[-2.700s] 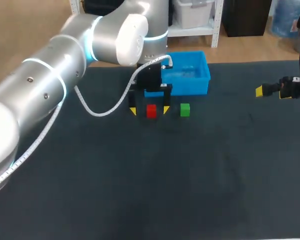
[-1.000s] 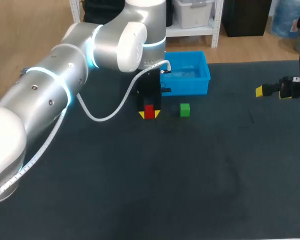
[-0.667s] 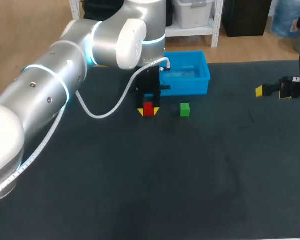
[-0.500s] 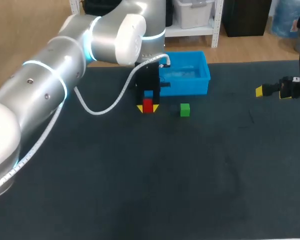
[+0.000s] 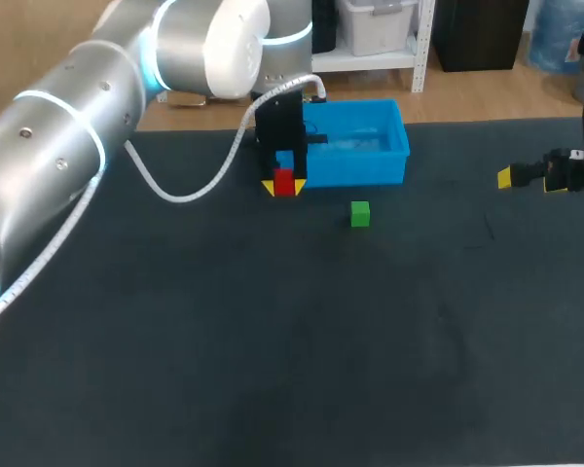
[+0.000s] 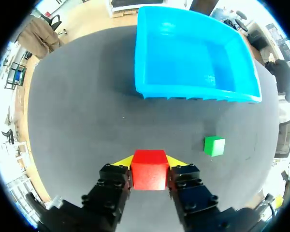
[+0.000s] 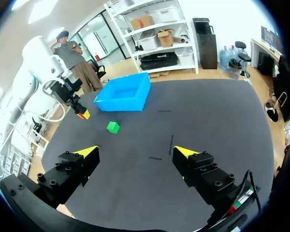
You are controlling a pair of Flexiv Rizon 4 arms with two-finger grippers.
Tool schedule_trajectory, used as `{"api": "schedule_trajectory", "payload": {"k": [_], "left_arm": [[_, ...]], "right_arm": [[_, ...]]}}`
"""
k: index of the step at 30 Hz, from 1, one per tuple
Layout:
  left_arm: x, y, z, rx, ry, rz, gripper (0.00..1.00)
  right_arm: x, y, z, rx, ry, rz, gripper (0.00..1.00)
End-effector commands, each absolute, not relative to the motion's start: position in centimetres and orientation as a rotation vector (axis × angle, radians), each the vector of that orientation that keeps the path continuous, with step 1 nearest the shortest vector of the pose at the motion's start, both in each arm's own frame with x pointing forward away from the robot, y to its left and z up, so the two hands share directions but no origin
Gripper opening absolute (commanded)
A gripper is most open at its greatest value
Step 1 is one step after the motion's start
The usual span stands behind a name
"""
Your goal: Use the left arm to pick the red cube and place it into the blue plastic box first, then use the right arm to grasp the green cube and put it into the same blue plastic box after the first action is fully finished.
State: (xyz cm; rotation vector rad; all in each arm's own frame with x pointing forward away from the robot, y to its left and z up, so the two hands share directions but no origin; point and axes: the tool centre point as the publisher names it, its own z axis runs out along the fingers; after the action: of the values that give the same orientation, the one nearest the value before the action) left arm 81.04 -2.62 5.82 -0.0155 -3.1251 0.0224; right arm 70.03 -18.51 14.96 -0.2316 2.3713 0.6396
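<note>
Counting it off now: two cubes are showing, one red cube (image 5: pixel 284 183) and one green cube (image 5: pixel 360 214), the green sitting at four o'clock of the red. One blue plastic box (image 5: pixel 391 156) is standing. Two arms are sharing one table (image 5: pixel 273 341), so two grippers, left gripper (image 6: pixel 149 164) and right gripper (image 7: pixel 135 152), showing four yellow fingertips (image 7: pixel 89 151) in all

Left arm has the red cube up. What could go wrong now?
1. The red cube sits at the tips of the left jaws and may slip in transit.
2. It looks low beside the blue box and could clip its near wall.
3. Dropped, it might knock the green cube.
</note>
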Motion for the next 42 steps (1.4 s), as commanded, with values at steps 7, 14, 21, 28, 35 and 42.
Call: {"api": "schedule_trajectory", "payload": {"k": [7, 14, 21, 28, 35, 42], "left_arm": [[80.1, -2.2, 7.9, -0.048, -3.177, 0.058, 0.00], [80.5, -2.5, 9.4, -0.089, -3.207, 0.068, 0.00], [81.3, -3.1, 10.7, -0.133, -3.238, 0.069, 0.00], [82.4, -3.9, 11.5, -0.162, -3.258, 0.068, 0.00], [84.2, -4.4, 12.4, -0.184, -3.283, 0.060, 0.00], [86.3, -4.7, 13.3, -0.193, -3.314, 0.047, 0.00]], "right_arm": [[70.0, -18.5, 15.0, -0.232, 2.372, 0.638, 1.00], [70.0, -18.5, 15.0, -0.232, 2.372, 0.638, 1.00], [70.0, -18.5, 15.0, -0.232, 2.372, 0.638, 1.00], [70.0, -18.5, 15.0, -0.232, 2.372, 0.638, 1.00], [70.0, -18.5, 15.0, -0.232, 2.372, 0.638, 1.00], [70.0, -18.5, 15.0, -0.232, 2.372, 0.638, 1.00]]}}
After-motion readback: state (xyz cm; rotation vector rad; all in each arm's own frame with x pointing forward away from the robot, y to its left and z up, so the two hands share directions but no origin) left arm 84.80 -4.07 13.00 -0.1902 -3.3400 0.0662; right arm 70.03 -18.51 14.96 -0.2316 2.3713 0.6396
